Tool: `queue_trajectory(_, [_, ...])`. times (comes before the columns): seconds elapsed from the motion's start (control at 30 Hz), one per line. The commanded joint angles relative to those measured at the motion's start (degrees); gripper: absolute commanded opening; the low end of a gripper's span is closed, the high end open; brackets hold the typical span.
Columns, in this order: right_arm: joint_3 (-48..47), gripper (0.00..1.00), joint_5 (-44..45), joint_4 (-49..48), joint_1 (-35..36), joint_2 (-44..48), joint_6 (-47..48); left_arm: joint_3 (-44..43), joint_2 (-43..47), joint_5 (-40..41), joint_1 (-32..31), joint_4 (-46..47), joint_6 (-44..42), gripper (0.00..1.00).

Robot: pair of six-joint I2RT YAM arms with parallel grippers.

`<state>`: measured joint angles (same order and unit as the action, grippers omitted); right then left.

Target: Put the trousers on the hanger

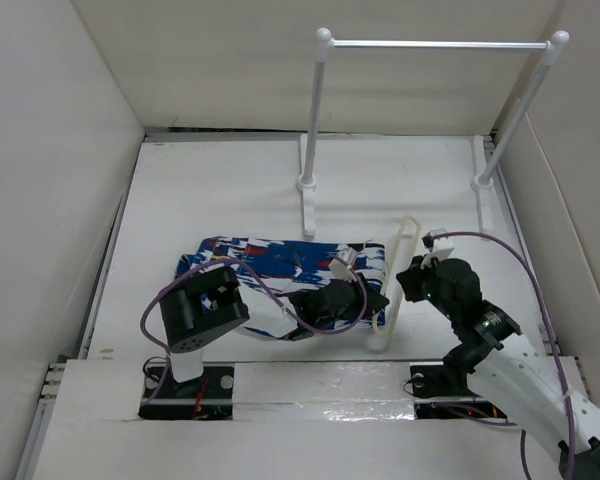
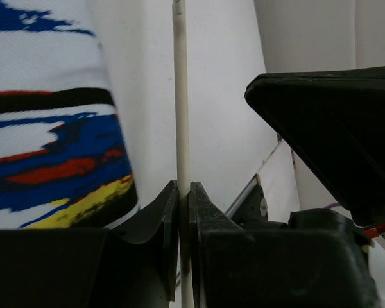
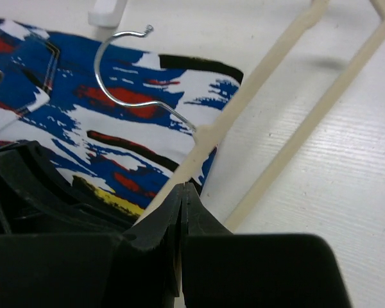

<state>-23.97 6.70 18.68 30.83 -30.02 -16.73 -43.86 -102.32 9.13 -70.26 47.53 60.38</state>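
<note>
Hanger held, trousers not on it yet

Your left fingers point(image 2: 159, 215) are clamped on the hanger point(image 2: 181, 96), which runs near-to-far. Your right fingers point(image 3: 159, 221) are together at its bar, but I cannot tell if they grip it. The trousers point(image 1: 250, 255) lie on the desk point(image 1: 220, 190) just left of it, long axis left-right; the left arm is nearer.

Found the trousers point(image 1: 250, 255) spread on the worktop point(image 1: 210, 190), with the hanger point(image 3: 269, 59) along their right end, partly over the cloth; saw the rail point(image 1: 435, 44) standing behind both, far right.
</note>
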Motion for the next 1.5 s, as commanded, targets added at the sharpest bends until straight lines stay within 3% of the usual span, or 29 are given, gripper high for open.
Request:
queue_trajectory(0.0, [1.5,0.01,-1.8,-5.6,0.5,-1.3,-1.1,2.2,-0.3,7.1,-1.5,7.7,4.0,0.0])
queue_trajectory(0.17, [5.4,0.01,-3.0,-11.8,-0.1,-5.7,-2.4,3.1,-1.9,10.9,-1.5,7.2,5.7,0.0])
queue_trajectory(0.37, [7.1,0.2,-3.6,-19.7,-0.6,-12.4,-2.3,2.1,-4.4,10.8,-1.5,7.0,5.9,0.0])
queue_trajectory(0.5, [6.4,0.32,-6.3,-24.6,-2.6,-21.7,-1.5,1.8,-4.8,10.7,-1.5,7.3,5.8,0.0])
queue_trajectory(0.63, [5.6,0.39,-8.2,-27.6,-4.0,-27.4,-1.3,1.9,-4.8,11.0,-1.5,7.1,5.8,0.0])
queue_trajectory(1.0, [5.8,0.42,-10.5,-32.0,-4.5,-32.7,-1.8,2.1,-6.0,11.1,-1.5,7.1,5.8,0.0])
queue_trajectory(1.17, [6.6,0.37,-12.0,-34.1,-5.2,-34.2,-2.7,2.5,-5.9,12.6,-1.5,6.5,5.4,0.0])
queue_trajectory(1.33, [7.1,0.04,-13.5,-35.6,-5.7,-34.1,-2.9,4.0,-5.3,14.0,-1.5,6.2,5.0,0.0])
queue_trajectory(1.37, [7.2,0.0,-13.4,-35.4,-6.3,-33.8,-2.6,4.0,-5.1,14.5,-1.5,6.1,4.8,0.0])
queue_trajectory(1.47, [6.4,0.0,-13.0,-33.9,-7.5,-30.5,-1.6,4.1,-4.5,16.0,-1.5,4.9,4.2,0.0])
